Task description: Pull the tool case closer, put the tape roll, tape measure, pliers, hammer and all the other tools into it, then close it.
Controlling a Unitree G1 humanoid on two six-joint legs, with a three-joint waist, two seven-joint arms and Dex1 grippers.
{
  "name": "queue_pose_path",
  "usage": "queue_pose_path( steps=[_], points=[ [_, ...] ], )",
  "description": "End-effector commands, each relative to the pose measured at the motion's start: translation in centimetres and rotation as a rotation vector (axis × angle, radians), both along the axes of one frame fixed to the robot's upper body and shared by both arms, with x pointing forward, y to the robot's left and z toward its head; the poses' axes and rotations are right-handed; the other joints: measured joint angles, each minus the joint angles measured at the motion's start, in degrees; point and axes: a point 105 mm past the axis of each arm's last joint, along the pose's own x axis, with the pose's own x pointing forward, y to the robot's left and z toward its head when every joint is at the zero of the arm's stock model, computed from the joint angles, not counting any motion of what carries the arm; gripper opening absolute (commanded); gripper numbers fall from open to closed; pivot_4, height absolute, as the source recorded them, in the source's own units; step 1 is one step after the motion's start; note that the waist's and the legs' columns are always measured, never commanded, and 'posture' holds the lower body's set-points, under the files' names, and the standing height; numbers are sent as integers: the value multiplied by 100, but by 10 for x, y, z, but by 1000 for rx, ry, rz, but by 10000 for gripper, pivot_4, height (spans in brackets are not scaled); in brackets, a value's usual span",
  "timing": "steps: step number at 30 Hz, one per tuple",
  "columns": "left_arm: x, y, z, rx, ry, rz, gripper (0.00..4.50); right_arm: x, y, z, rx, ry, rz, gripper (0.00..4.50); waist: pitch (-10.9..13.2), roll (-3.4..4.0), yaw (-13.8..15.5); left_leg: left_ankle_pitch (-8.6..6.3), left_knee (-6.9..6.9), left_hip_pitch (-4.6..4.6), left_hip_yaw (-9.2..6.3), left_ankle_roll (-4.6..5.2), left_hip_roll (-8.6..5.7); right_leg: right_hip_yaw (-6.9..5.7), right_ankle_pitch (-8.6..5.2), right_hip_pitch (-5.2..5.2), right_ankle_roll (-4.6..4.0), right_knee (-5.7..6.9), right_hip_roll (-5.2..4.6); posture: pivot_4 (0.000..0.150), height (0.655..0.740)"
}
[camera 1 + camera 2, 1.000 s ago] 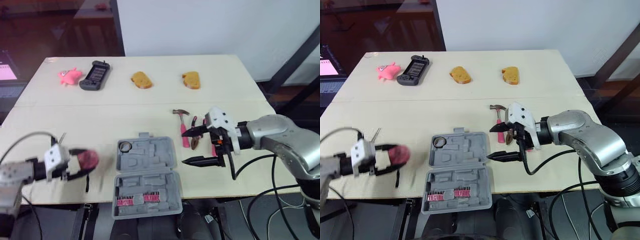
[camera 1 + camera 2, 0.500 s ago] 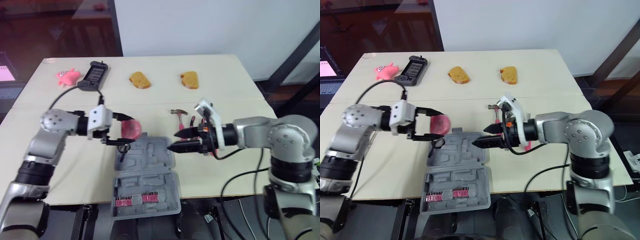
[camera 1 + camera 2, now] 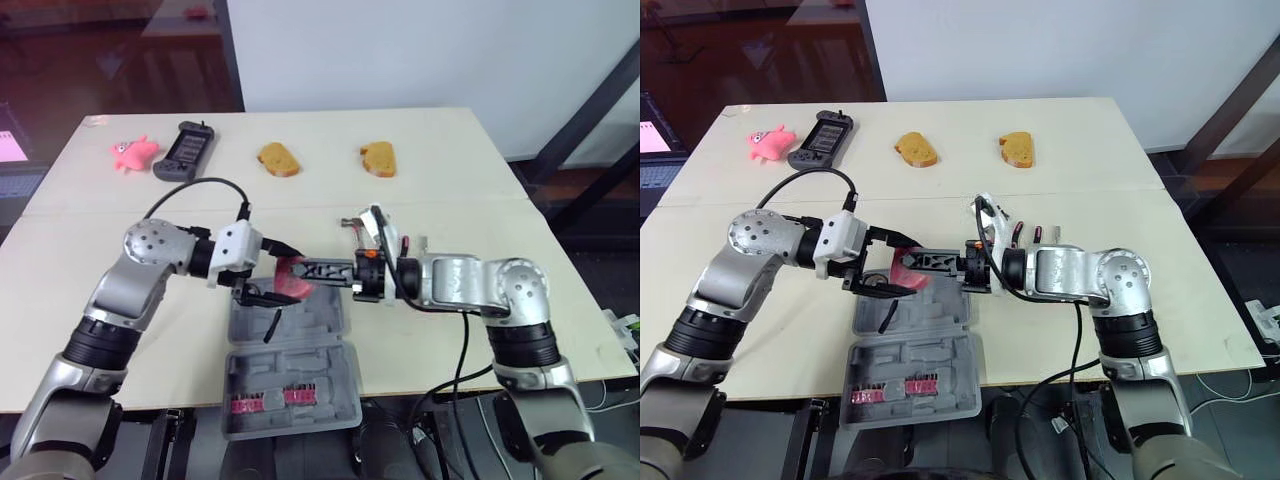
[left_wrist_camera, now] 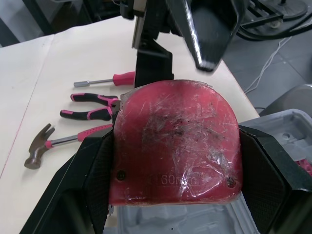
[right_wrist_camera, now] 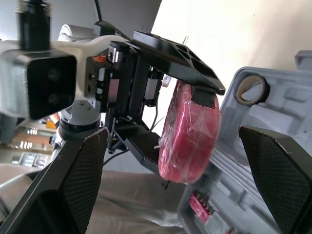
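tape measure (image 3: 291,272) moved over the open tool case (image 3: 300,360) holding tape roll (image 5: 251,90).

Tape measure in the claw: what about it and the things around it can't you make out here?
Lettering on the tape measure: left wrist view, too scuffed to read.
Whether it touches the tool case: head views, the left claw covers the gap.
The pliers: head views, mostly behind the right arm.
The tape roll: head views, under the left claw.
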Motion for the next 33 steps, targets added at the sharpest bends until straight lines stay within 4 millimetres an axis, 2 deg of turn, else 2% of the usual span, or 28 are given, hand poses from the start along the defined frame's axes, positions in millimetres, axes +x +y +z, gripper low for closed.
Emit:
queue_pose_path(
  steps=[1,3,8,9,14,17,18,25,29,33],
  points=[
    [-3,-1,9,-19,-40,-9,29888,-5,8,9,62,-8,9,39719,0,0,10,0,0,0,0,0,0,0,0,0,0,0,0,1500,7238],
    [-3,-1,9,-21,-38,-5,29888,-5,10,9,69,-2,6,32077,0,0,14,0,0,-1,0,0,0,-1,0,0,0,0,0,1500,7238],
    [-4,2,6,-17,-36,7,29888,-7,10,9,81,0,18,6478,0,0,23,0,0,-4,0,0,0,-2,0,0,-1,-1,-1,1500,7238],
    [-3,3,6,-17,-37,13,29888,-8,9,8,81,-1,29,5305,1,3,23,0,1,-4,-1,0,0,-2,0,0,-1,-1,-1,1500,7238],
    [1,3,4,-23,-50,53,29888,-14,9,6,78,-3,66,5303,1,3,22,0,0,-4,-2,0,0,-3,-1,-1,-1,-1,0,1500,7238],
    [-1,4,5,-44,-28,62,44136,-13,5,5,74,0,66,5302,1,3,19,0,0,-4,-2,0,0,-2,-1,-1,-1,-1,0,1500,7238],
    [-1,6,4,-40,-35,70,45000,-12,3,4,73,1,66,5302,1,3,17,0,0,-4,-3,0,0,-3,-1,-1,-1,-1,0,1500,7238],
    [-6,38,6,-24,-41,182,45000,-3,-21,7,39,3,86,5301,1,3,15,0,-2,-3,-3,1,1,-3,-1,-4,-2,-1,1,1500,7238],
    [-19,49,8,-28,-24,218,45000,-3,-48,2,-34,35,102,5301,2,4,46,0,0,-9,-1,1,0,-2,-2,-4,-3,-6,-4,1500,7238],
    [-36,56,11,-41,9,239,45000,-14,-83,-17,-156,110,83,5301,2,2,64,0,2,-17,-1,1,-1,-4,-8,-6,-15,-9,-8,1500,7238]
  ],
)
